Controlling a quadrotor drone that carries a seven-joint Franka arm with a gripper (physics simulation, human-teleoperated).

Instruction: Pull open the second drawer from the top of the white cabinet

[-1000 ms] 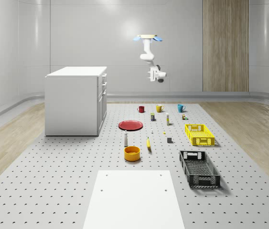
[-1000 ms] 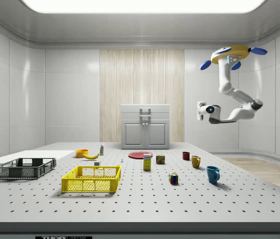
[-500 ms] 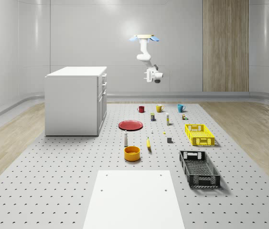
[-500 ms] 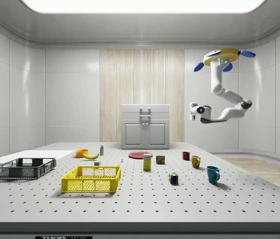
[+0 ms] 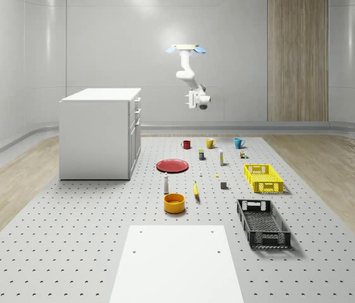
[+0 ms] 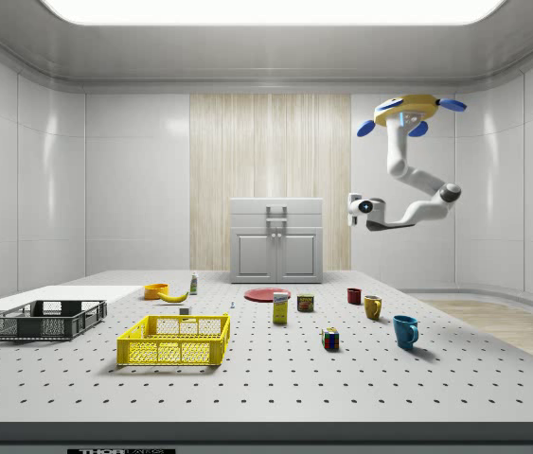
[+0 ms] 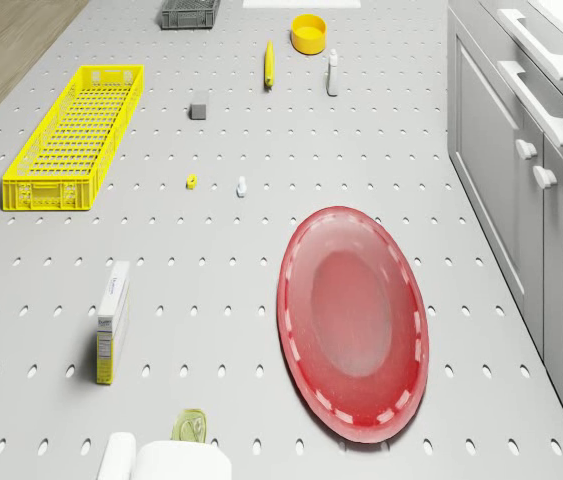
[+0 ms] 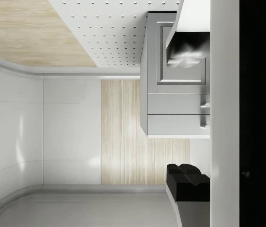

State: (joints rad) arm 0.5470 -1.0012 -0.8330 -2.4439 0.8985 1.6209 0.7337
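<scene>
Arm bent, cabinet well apart

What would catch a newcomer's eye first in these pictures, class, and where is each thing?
First, the drone hovering high above the table's far end, its white arm bent down so the gripper hangs in the air level with the white cabinet, well apart from its drawers. Next, the big red plate on the table beside the cabinet, then the yellow crate further along.

Bright, even overhead light; soft shadows
</scene>
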